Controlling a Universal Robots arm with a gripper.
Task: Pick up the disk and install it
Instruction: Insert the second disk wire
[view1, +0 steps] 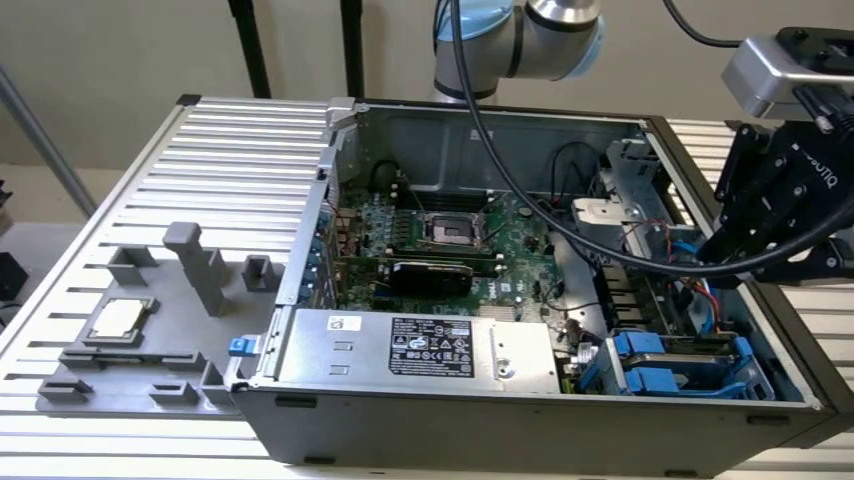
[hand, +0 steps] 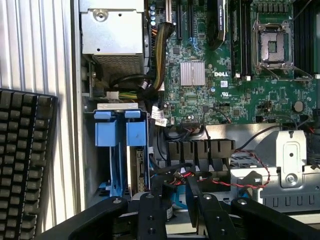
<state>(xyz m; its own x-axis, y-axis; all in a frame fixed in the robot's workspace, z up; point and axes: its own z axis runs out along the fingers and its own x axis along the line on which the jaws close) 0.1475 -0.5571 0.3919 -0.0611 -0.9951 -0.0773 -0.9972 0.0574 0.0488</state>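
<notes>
Open PC case (view1: 534, 300) on the ribbed counter (view1: 200, 200). The gripper (view1: 747, 250) hangs at the right of the exterior frame, above the case's right side; its fingertips are cut off behind cables. In the wrist view the jaws stand partly apart with nothing clearly between them. The disk (view1: 667, 362), in its blue carrier, sits in the drive bay at lower right, mostly hidden by the bay frame. A small chip tray (view1: 118, 320) lies at left. A keyboard (hand: 22, 165) is cropped at the wrist view's edge.
</notes>
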